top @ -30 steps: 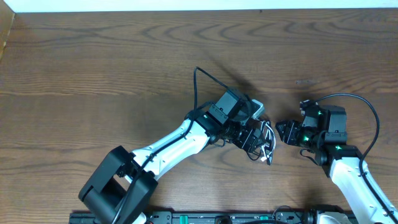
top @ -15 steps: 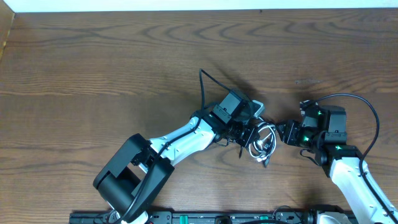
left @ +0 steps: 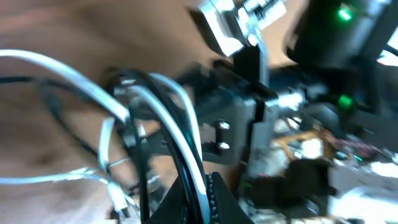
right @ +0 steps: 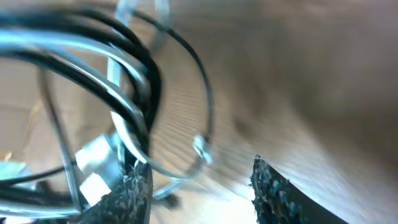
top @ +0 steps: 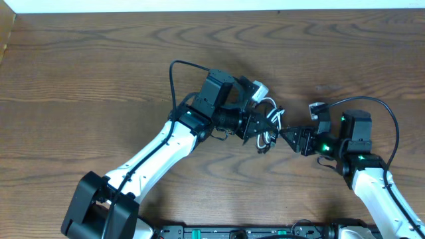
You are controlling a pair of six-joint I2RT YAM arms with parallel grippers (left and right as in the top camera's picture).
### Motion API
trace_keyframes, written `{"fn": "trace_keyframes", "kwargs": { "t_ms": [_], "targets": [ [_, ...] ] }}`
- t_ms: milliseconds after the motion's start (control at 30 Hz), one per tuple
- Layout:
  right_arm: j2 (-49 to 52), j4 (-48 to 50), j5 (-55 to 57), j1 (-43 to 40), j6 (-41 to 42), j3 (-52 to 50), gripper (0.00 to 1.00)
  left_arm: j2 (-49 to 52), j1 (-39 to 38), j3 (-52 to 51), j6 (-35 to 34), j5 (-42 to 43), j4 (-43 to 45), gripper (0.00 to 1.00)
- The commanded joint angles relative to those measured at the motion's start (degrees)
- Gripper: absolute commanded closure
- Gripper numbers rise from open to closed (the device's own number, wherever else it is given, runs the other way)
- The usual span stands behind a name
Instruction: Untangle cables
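Note:
A small tangle of the white and black cables (top: 269,123) hangs at the middle of the wooden table (top: 99,66). My left gripper (top: 265,127) is shut on it. In the left wrist view a white cable (left: 181,121) and a black strand beside it run down between the closed jaws of the left gripper (left: 202,190). My right gripper (top: 288,135) points left, just right of the tangle, and stands open. In the right wrist view the cables (right: 93,56) loop over the left finger (right: 130,196) of the right gripper (right: 200,190). A thin loop hangs in the gap; nothing is pinched.
A thick black wire (top: 393,129) arcs off the right arm and another (top: 174,76) off the left arm. A pale wall strip (top: 199,5) runs along the far edge. A black rail (top: 232,232) lines the near edge.
The left gripper has shut on the cable tangle and carried it up and toward the far side. The right gripper has moved leftward and opened a little wider.

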Motion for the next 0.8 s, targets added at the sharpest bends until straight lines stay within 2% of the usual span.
{"fn": "trace_keyframes", "kwargs": {
  "t_ms": [0,300,367,500,600,667,767],
  "targets": [
    [0.0,5.0,-8.7,-0.2,-2.1,0.1,0.52,-0.3,-0.1,0.5,-0.3,10.8,-0.3,0.92],
    [0.0,19.2,-17.3,-0.2,-2.6,0.1,0.48,-0.3,1.1,0.5,-0.3,18.9,-0.2,0.92],
    [0.0,20.2,-18.3,-0.2,-2.6,0.1,0.51,-0.3,1.8,0.5,-0.3,21.2,-0.2,0.92],
    [0.0,20.1,-18.3,-0.2,-2.5,0.1,0.65,-0.3,3.9,0.5,-0.3,22.2,-0.3,0.92],
    [0.0,20.1,-19.5,-0.2,-2.6,0.1,0.66,-0.3,5.9,0.5,-0.3,22.2,-0.3,0.92],
    [0.0,20.1,-20.0,-0.2,-2.6,0.1,0.51,-0.3,7.0,0.5,-0.3,22.3,-0.3,0.92],
    [0.0,20.1,-20.0,-0.2,-3.2,0.1,0.39,-0.3,8.3,0.5,-0.3,25.0,-0.2,0.93]
  ]
}}
